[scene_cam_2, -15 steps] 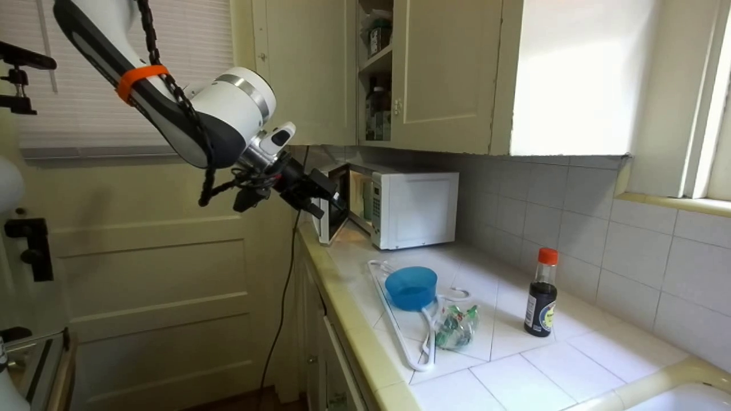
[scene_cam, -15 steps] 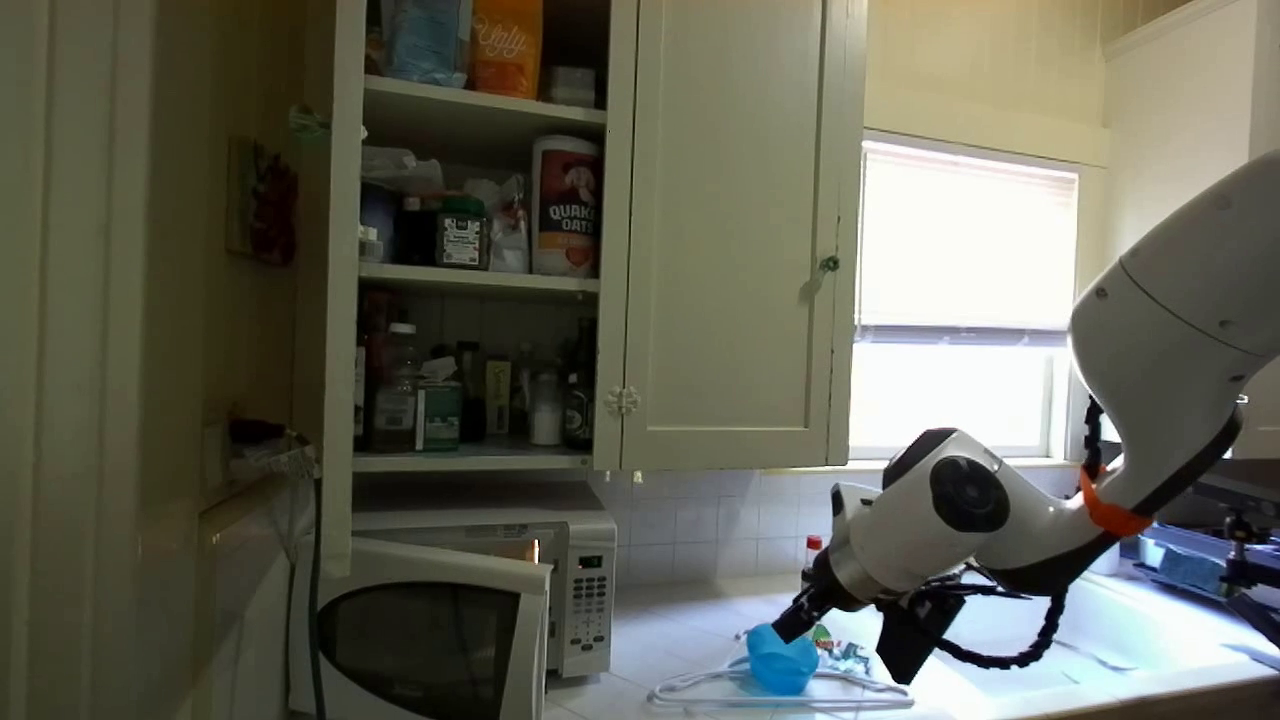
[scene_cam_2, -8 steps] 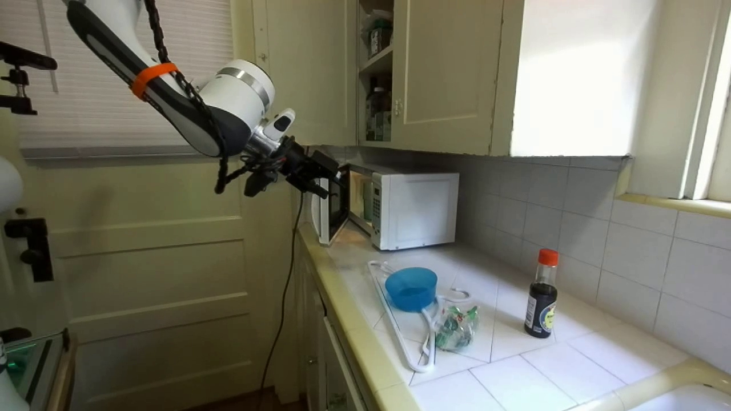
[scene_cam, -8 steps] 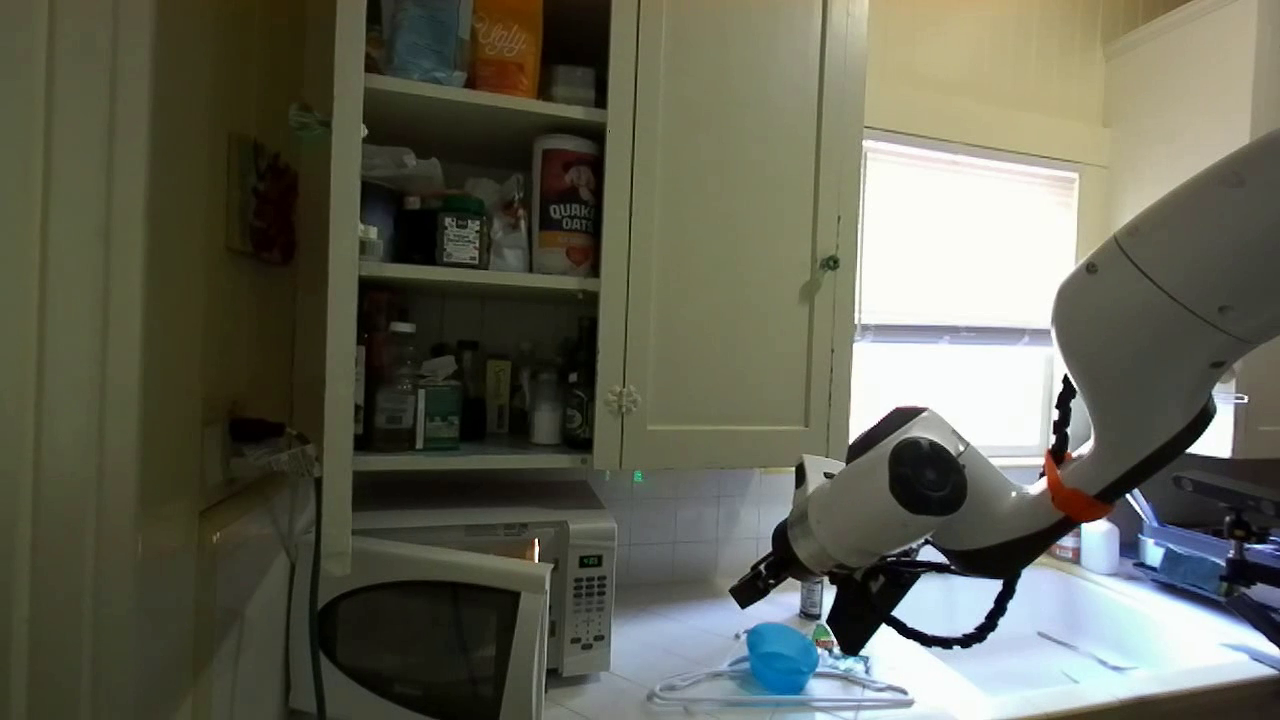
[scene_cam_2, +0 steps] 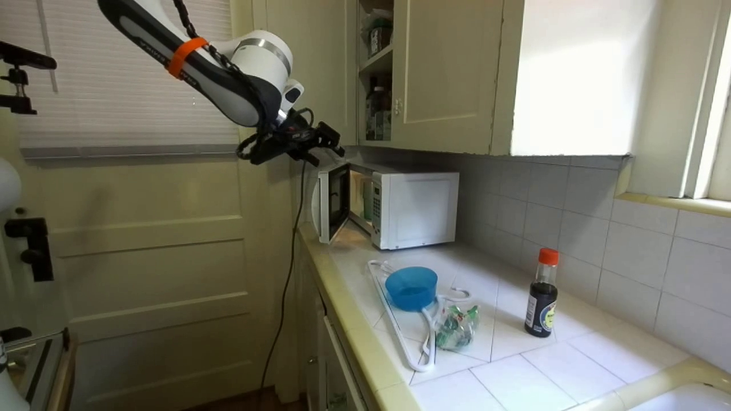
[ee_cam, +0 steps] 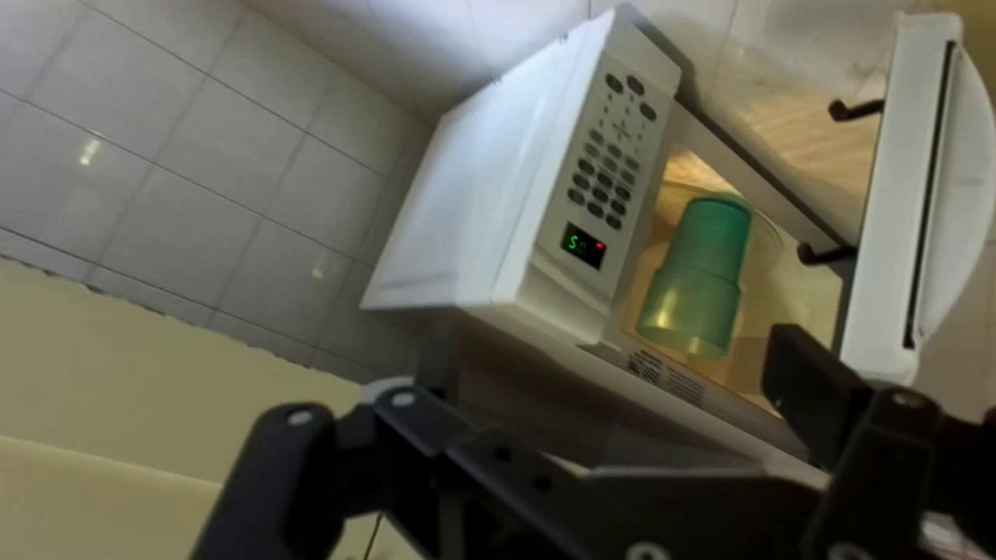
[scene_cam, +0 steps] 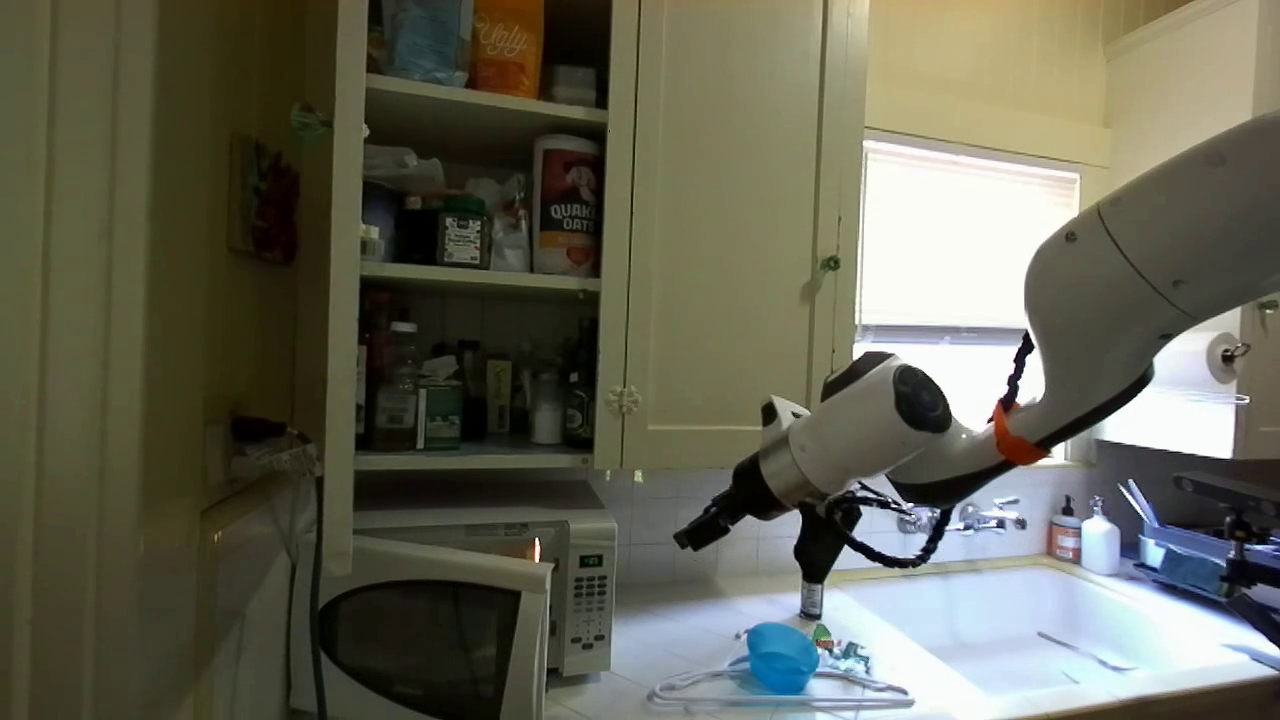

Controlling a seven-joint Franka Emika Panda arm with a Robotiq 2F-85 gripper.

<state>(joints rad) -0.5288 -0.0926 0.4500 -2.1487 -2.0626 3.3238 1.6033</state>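
Wrist view, gripper (ee_cam: 611,362): hung in mid-air, fingers spread wide, nothing between them and nothing touched; it was tilted so that it faced the microwave (ee_cam: 490,210).
Microwave door (ee_cam: 895,202): was swung out, which bared the lit cavity and left its contents reachable.
Display (ee_cam: 583,246): glowed with green digits, too blurred to read surely.
Green cup (ee_cam: 692,272): stood inside the microwave, seemingly upright on its base, probably for steadiness.
Blue bowl (scene_cam_2: 411,291): sat over the white hanger (scene_cam: 840,702); whether it rested on the hanger or on the counter (scene_cam_2: 514,377) could not be told.
Crumpled bag (scene_cam_2: 457,328): lay beside the hanger, perhaps touching it; its green print was illegible.
Red-capped bottle (scene_cam_2: 541,308): stood upright toward the tiled wall (scene_cam_2: 645,245), apart from bowl and bag, so presumably less likely to be knocked; its label was too small to read.
Oats canister (scene_cam: 566,205): stood on the middle shelf (scene_cam: 480,280) of the cabinet (scene_cam: 728,230), label outward, presumably for easy finding; “QUAKE” and “OATS” could be made out.
Orange bag (scene_cam: 507,45): stood upright on the top shelf (scene_cam: 480,97), front outward, “Ugly” legible in script.
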